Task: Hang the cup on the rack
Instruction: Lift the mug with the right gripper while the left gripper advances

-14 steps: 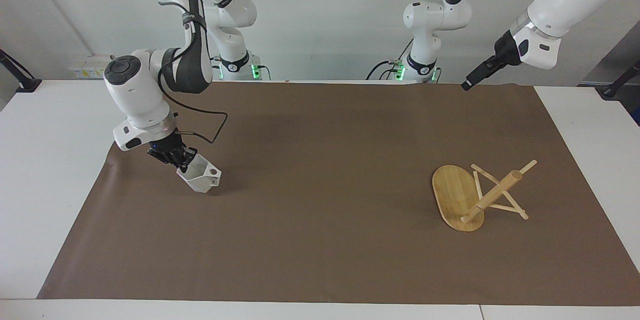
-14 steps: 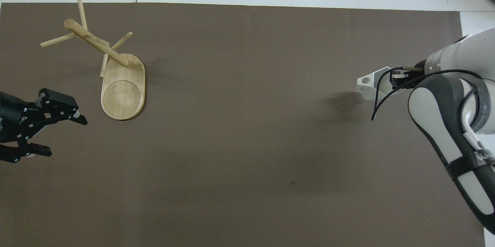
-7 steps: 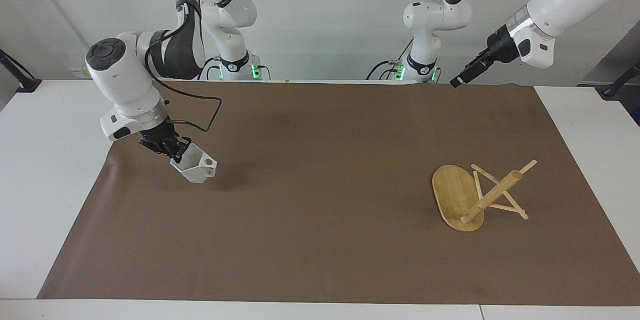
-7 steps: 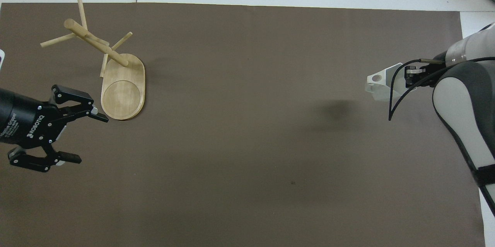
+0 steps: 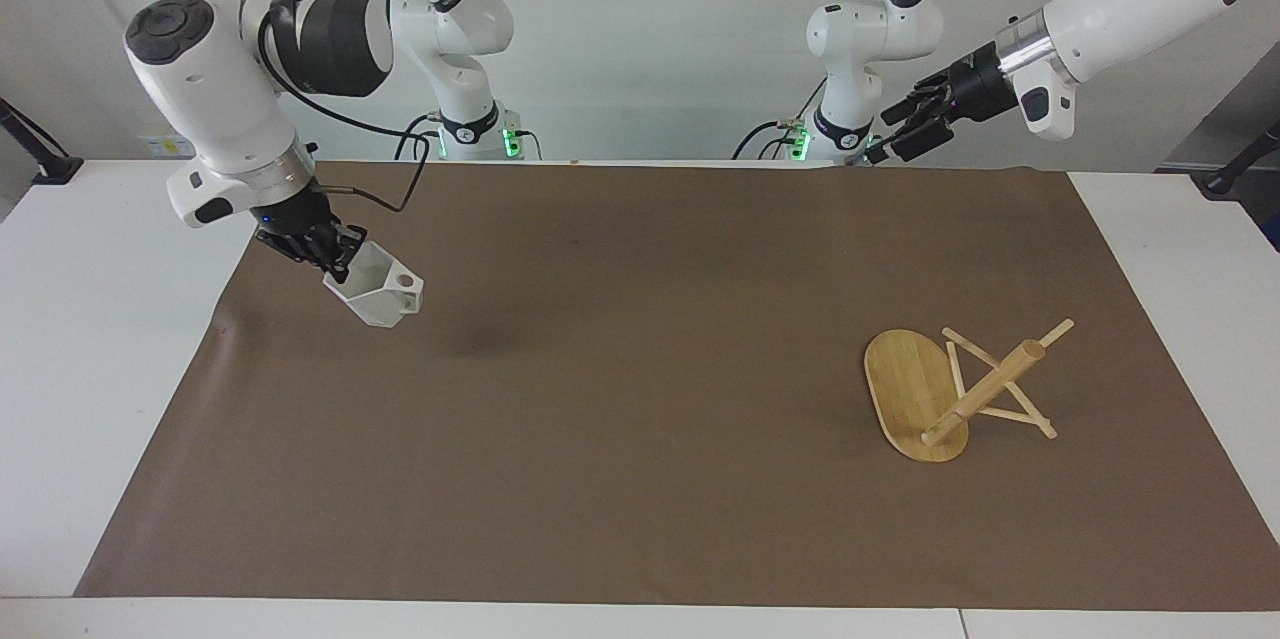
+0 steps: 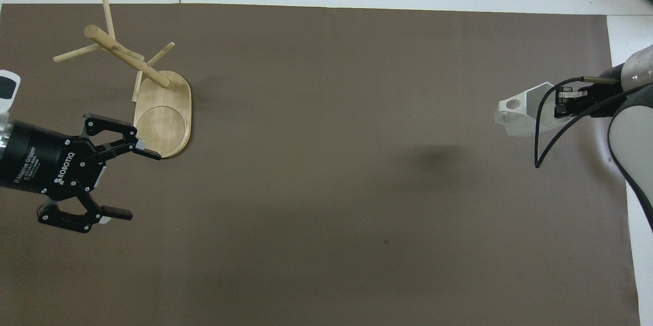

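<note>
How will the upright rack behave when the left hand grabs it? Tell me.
The rack stands upright on its oval base, but it could still rock or pivot. It looks rigid. The thin pegs may snap; the thick post seems safer for the open left hand.

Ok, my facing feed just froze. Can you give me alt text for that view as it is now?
The right pincer holds the white faceted cup by its rim, lifted above the brown mat at the right arm's end. The bamboo mug rack stands upright at the left arm's end, post and pegs rising from its oval base. The left pincer hangs open over the mat's robot-side edge.
</note>
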`<action>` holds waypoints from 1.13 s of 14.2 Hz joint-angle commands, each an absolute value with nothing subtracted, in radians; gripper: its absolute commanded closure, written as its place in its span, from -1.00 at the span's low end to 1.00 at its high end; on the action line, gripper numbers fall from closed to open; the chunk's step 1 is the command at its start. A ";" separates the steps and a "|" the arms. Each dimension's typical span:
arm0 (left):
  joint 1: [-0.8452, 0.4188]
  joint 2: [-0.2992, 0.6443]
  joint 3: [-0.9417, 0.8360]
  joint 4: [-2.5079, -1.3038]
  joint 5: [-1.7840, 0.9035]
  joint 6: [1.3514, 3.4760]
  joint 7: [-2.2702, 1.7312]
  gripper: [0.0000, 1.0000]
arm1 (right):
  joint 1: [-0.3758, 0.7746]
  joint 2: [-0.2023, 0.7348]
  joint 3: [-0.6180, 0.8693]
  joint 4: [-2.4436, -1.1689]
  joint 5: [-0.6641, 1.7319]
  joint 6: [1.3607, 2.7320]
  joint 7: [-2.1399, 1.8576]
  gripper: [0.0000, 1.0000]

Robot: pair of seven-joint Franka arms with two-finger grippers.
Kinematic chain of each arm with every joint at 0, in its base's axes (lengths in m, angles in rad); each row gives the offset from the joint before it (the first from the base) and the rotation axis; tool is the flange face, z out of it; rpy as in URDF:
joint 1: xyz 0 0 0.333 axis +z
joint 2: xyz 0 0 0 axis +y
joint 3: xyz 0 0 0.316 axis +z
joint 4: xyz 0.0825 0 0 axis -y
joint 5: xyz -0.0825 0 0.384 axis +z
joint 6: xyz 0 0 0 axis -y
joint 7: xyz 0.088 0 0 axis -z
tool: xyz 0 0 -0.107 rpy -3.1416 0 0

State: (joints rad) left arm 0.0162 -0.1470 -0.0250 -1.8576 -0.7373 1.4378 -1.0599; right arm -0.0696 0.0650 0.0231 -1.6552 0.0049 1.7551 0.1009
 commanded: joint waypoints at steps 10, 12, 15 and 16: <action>0.008 -0.120 -0.035 -1.971 -1.084 1.621 -1.215 -1.00 | -0.075 0.015 0.028 -1.563 0.020 1.549 0.115 1.00; -0.008 -0.103 -0.041 -1.985 -1.132 1.640 -1.265 -1.00 | -0.075 0.008 0.026 -1.563 0.020 1.531 0.114 1.00; -0.063 -0.103 -0.041 -2.002 -1.176 1.713 -1.316 -1.00 | -0.075 -0.006 0.026 -1.575 0.023 1.523 0.115 1.00; -0.078 -0.101 -0.041 -2.002 -1.201 1.745 -1.340 -1.00 | -0.075 -0.012 0.028 -1.580 0.023 1.528 0.115 1.00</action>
